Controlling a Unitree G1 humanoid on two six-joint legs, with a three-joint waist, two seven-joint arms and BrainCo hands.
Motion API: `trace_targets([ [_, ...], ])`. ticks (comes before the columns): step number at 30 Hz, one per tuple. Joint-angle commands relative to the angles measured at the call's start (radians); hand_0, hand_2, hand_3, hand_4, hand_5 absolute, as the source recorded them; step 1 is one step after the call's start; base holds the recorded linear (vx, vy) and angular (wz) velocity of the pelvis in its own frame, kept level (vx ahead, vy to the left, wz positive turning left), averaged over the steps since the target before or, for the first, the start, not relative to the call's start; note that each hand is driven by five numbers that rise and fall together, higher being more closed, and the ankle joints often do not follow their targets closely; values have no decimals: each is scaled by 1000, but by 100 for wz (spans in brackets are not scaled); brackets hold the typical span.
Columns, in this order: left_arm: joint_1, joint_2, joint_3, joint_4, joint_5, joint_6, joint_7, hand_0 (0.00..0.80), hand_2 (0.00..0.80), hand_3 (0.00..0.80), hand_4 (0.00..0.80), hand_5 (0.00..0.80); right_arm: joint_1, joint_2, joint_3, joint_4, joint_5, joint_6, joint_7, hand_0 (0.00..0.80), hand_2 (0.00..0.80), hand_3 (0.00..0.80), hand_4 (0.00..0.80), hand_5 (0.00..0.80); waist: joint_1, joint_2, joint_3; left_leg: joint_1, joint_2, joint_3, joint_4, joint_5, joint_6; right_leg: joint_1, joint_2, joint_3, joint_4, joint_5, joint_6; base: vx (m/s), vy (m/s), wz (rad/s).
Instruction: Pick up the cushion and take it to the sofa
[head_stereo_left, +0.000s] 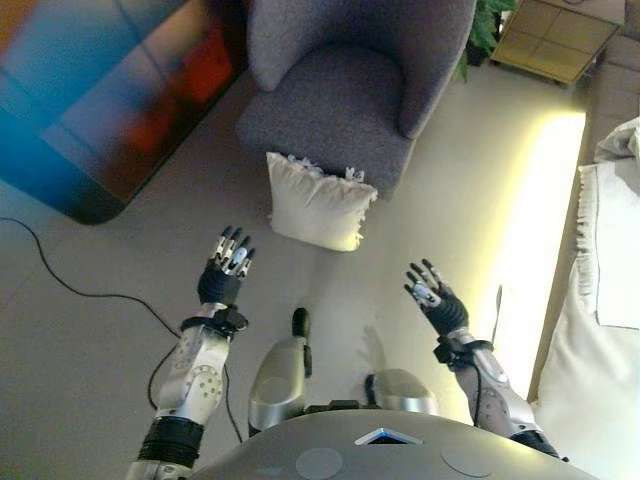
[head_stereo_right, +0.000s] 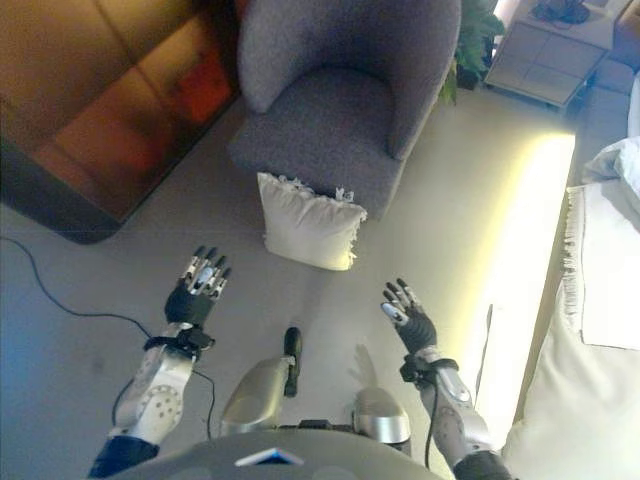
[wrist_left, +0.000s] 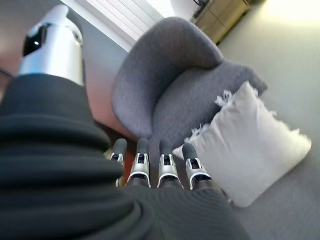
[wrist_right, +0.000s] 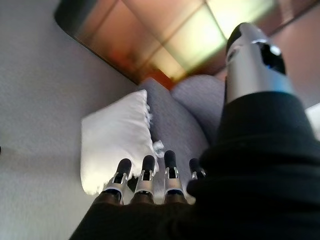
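A cream cushion (head_stereo_left: 316, 205) with tasselled corners stands on the floor, leaning against the front of a grey armchair (head_stereo_left: 340, 85). It also shows in the wrist views as the cushion (wrist_left: 255, 150) and the cushion (wrist_right: 115, 142). My left hand (head_stereo_left: 224, 270) is raised in front of it, to its left, fingers straight and open, holding nothing. My right hand (head_stereo_left: 432, 295) hovers to the cushion's right, also open and empty. Both hands are short of the cushion and apart from it.
A dark glossy table (head_stereo_left: 110, 100) fills the upper left. A pale sofa or bed edge (head_stereo_left: 600, 330) with white cloth runs down the right side. A wooden cabinet (head_stereo_left: 555, 35) and a plant (head_stereo_left: 485, 30) stand at the back right.
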Motion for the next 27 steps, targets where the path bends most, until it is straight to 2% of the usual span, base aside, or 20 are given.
trace_targets([
  [1,40,35,21,-94,3,-46,-42,0,0,0,0,0,-8,3,-29,-67,-12,-11,20,0,0,0,0,0,20,3,-37,-97,69,-18,-67,118,-31,63,16,-90,0,64,31,410,154,-6],
  [2,40,42,24,-98,10,-39,-41,0,0,0,0,0,-7,6,-32,-70,-5,-4,21,0,0,0,0,0,27,-6,-45,-100,57,-18,-38,101,-20,69,-3,-110,14,74,41,390,139,6],
  [3,31,52,26,-101,12,-31,-41,0,0,0,0,0,-17,16,-24,-70,4,2,17,0,0,0,0,0,41,-22,-62,-88,37,-15,-28,72,8,69,-42,-146,77,141,79,366,150,0],
  [5,18,60,28,-97,10,-19,-51,0,0,0,0,0,-33,29,-13,-63,1,-11,1,0,0,0,0,0,49,-32,-78,-63,16,-7,-22,44,34,40,-72,-164,179,215,111,363,208,-33],
  [6,10,62,31,-89,20,-9,-54,0,0,0,0,0,-44,43,-13,-51,1,-14,-10,0,0,0,0,0,54,-31,-90,-46,3,-2,-24,27,53,18,-90,-180,266,277,125,338,243,-27],
  [8,-5,67,30,-79,30,6,-57,0,0,0,0,0,-53,60,-14,-46,1,-19,-32,0,0,0,0,0,54,-22,-107,-21,-15,1,-17,-3,76,-29,-114,-197,376,340,121,300,252,-6],
  [9,-17,71,25,-69,34,9,-59,0,0,0,0,0,-53,67,-14,-43,-2,-23,-39,0,0,0,0,0,49,-14,-114,-5,-25,1,-12,-22,89,-78,-127,-202,456,359,110,261,248,-17],
  [11,-34,69,19,-58,35,15,-56,0,0,0,0,0,-52,78,-9,-30,-19,-36,-58,0,0,0,0,0,40,-2,-115,14,-36,16,8,-44,104,-151,-145,-223,515,373,89,228,229,-10],
  [13,-42,71,19,-57,26,24,-59,0,0,0,0,0,-38,82,-15,-24,-25,-52,-61,0,0,0,0,0,22,5,-112,46,-38,44,8,-55,105,-197,-159,-257,457,361,72,218,141,-7],
  [15,-54,77,7,-55,14,19,-60,0,0,0,0,0,-16,78,-28,-28,-19,-70,-55,0,0,0,0,0,-10,1,-99,88,-42,62,1,-65,98,-238,-171,-287,300,353,67,195,26,-6],
  [17,-71,79,-11,-53,17,5,-47,0,0,0,0,0,-8,66,-42,-30,4,-85,-35,0,0,0,0,0,-39,-9,-78,123,-35,77,9,-89,89,-283,-194,-300,174,378,71,138,-51,1],
  [21,-81,80,-26,-50,17,-20,-26,0,0,0,0,0,-54,47,-36,-41,26,-77,-29,0,0,0,0,0,-76,-54,-50,170,-40,102,41,-163,73,-334,-228,-258,-32,504,124,133,-86,22],
  [24,-64,79,-19,-68,28,-17,-37,0,0,0,0,0,-75,45,-41,-46,41,-65,-44,0,0,0,0,0,-84,-77,-50,202,-56,81,42,-207,73,-353,-237,-227,-136,574,154,179,-78,5],
  [27,-52,75,-3,-67,29,-10,-53,0,0,0,0,0,-70,56,-51,-38,42,-63,-50,0,0,0,0,0,-88,-88,-59,235,-62,64,29,-230,77,-351,-242,-214,-198,599,167,214,-69,32],
])
